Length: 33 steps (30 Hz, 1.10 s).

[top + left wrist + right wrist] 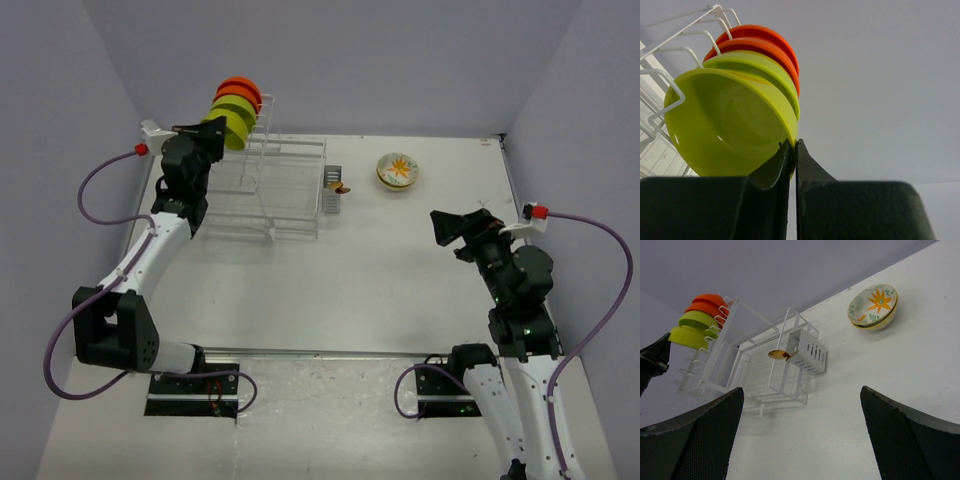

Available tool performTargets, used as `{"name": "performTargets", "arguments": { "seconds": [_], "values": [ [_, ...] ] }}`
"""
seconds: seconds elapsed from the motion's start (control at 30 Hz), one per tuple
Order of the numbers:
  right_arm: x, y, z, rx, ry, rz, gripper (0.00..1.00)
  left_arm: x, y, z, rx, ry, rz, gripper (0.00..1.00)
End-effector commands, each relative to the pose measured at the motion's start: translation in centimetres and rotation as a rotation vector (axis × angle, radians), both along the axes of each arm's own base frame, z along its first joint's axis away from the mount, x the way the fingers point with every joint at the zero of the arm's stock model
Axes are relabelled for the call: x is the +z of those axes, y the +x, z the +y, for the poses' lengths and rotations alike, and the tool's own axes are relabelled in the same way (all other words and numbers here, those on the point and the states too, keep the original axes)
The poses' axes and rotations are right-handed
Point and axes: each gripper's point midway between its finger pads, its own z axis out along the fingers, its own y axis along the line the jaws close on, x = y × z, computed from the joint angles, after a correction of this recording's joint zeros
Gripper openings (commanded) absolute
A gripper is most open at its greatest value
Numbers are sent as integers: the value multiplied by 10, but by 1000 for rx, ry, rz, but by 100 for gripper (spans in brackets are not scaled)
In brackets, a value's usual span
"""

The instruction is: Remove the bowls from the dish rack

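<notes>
Two orange-red bowls (241, 90) and two lime-green bowls (232, 120) stand on edge in the upright tower of the white dish rack (285, 200), at the far left. My left gripper (216, 130) is at the tower, shut on the rim of the front lime-green bowl (725, 125); in the left wrist view its jaws (793, 146) pinch that rim. Behind it are the second green bowl (757, 62) and the orange-red ones (765, 36). The cream flower-patterned bowl (397, 171) sits upright on the table right of the rack, also in the right wrist view (873, 306). My right gripper (447, 228) is open and empty.
The grey cutlery caddy (332, 188) hangs on the rack's right end with a gold spoon (778, 354) sticking out of it. The rack's low tray (765, 375) holds no dishes. Purple cables loop beside both arms. Grey walls close in the table.
</notes>
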Motion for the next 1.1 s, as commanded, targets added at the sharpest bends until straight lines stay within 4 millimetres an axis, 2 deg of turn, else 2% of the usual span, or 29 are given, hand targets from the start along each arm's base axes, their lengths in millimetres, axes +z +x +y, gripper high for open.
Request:
{"name": "performTargets", "arguments": {
  "seconds": [0.0,0.27,0.53,0.7,0.9,0.97,1.0,1.03,1.07],
  "values": [
    [5,1,-5,-26,-12,-30,99,42,-13,13,51,-13,-136,0],
    [7,0,-7,-35,-14,-38,99,46,-22,10,33,-12,-176,0],
    [7,0,-6,-30,-14,-38,99,69,-44,10,22,-21,-258,0],
    [6,2,-4,-15,-24,-34,99,77,-50,5,-11,-25,-285,0],
    [6,4,-4,-14,-28,-31,99,95,-64,1,-36,55,-339,0],
    [7,4,-2,-5,-30,-32,99,109,-71,-8,-81,119,-380,0],
    [12,3,-1,3,-33,-42,99,125,-76,-13,-94,208,-420,0],
    [13,3,3,28,-41,-43,99,128,-79,-33,-187,282,-439,0],
    [19,1,6,45,-45,-50,99,150,-89,-49,-249,416,-505,0]
  ]
}}
